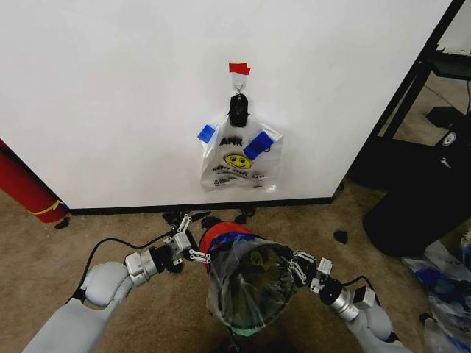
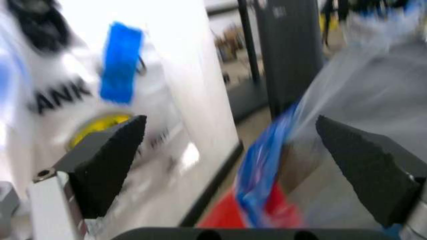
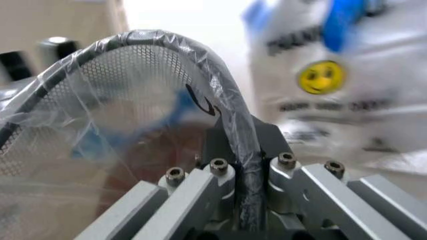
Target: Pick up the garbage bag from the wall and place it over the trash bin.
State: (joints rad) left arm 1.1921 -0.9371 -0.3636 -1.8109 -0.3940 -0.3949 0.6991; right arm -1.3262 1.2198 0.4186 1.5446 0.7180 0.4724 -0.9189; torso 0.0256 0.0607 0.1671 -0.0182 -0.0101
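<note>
bag (image 1: 246, 287): clear plastic, draped over a black mesh basket, just before the red bin (image 1: 221, 237), near the wall (image 1: 110, 88) | right claw (image 1: 300, 268): clamped on the bag-covered rim | left claw (image 1: 200, 257): jaws wide apart, beside the bag's rim | second smiley bag (image 1: 239, 158): clipped on the wall hook

Garbage bag (image 1: 246, 290) over trash bin (image 1: 221, 237), before wall (image 1: 110, 88); clipped bag (image 1: 239, 158) on wall behind.

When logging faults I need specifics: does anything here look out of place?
Black scraps lie scattered on the carpet along the baseboard, behind the trash bin. Otherwise nothing: the garbage bag drapes the bin, right gripper shut on its rim, left gripper open beside it.
</note>
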